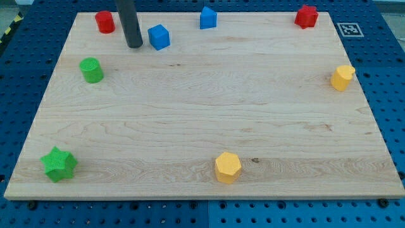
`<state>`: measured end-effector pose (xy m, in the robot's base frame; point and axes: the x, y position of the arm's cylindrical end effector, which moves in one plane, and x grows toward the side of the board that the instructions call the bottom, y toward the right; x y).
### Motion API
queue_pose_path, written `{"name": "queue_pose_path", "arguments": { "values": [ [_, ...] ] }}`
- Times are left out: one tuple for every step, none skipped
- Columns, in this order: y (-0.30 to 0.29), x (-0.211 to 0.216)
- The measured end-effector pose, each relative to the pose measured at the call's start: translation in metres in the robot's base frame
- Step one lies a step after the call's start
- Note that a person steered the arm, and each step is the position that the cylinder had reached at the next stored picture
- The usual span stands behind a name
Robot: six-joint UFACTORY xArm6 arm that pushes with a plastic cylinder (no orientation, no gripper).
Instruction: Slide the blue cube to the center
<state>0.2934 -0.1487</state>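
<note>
Blocks nearest you are sitting along the view's bottom: a green star (pixel 58 164) at the left and a yellow hexagon (pixel 228 167) near the middle. Further up the wooden counter (pixel 202 114), you are seeing a green cylinder (pixel 92 69) at the left edge and a yellow block (pixel 342 77) at the right. At the far edge, my tip (pixel 134 46) is standing just left of the blue cube (pixel 159 37), not visibly touching it; there is no gripper, and the rod is holding nothing. Beyond are lying a red cylinder (pixel 104 21), a second blue block (pixel 208 18) and a red block (pixel 306 16).
</note>
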Motion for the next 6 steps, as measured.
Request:
{"name": "queue_pose_path", "arguments": {
  "values": [
    [0.002, -0.016],
    [0.010, -0.025],
    [0.034, -0.029],
    [0.047, -0.025],
    [0.049, -0.011],
    [0.055, 0.010]
  ]
}}
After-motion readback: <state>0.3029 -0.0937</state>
